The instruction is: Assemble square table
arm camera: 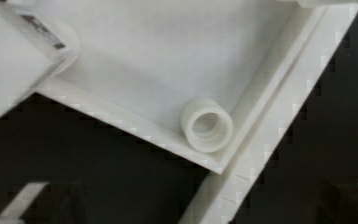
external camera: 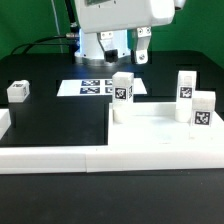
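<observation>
The square table's white slab [external camera: 160,128] lies flat at the exterior view's right. Three white tagged leg blocks stand on or by it: one at its far left corner [external camera: 122,89], two near its right side [external camera: 186,85] [external camera: 202,110]. A fourth leg block [external camera: 18,91] sits apart on the black table at the left. My gripper [external camera: 125,52] hangs open and empty above the slab's near left corner. The wrist view shows the slab's surface [arm camera: 158,60], its raised rim [arm camera: 282,110], an empty round corner socket [arm camera: 208,126] and part of a leg block [arm camera: 19,55]. My gripper [arm camera: 194,205] holds nothing.
The marker board [external camera: 92,87] lies flat behind the slab. Long white border bars run along the front [external camera: 70,158] and the left edge [external camera: 5,125]. A green backdrop and cables stand behind the arm.
</observation>
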Controlling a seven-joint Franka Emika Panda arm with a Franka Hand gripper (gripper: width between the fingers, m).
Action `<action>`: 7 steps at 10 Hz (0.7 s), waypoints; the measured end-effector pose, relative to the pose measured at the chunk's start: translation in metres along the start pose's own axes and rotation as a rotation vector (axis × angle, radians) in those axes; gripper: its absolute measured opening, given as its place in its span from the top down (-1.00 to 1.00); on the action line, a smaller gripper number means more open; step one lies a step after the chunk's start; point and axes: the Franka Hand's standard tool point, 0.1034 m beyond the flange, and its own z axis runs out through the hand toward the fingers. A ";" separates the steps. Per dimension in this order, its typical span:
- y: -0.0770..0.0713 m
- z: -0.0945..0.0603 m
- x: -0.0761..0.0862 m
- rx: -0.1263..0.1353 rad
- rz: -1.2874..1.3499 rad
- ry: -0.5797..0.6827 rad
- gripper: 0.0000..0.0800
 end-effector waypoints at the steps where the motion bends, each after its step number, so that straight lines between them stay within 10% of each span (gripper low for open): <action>1: 0.000 0.000 0.000 0.000 -0.067 0.000 -0.62; 5: 0.057 0.013 0.021 -0.033 -0.437 0.024 -0.62; 7: 0.136 0.022 0.046 -0.091 -0.735 0.032 -0.62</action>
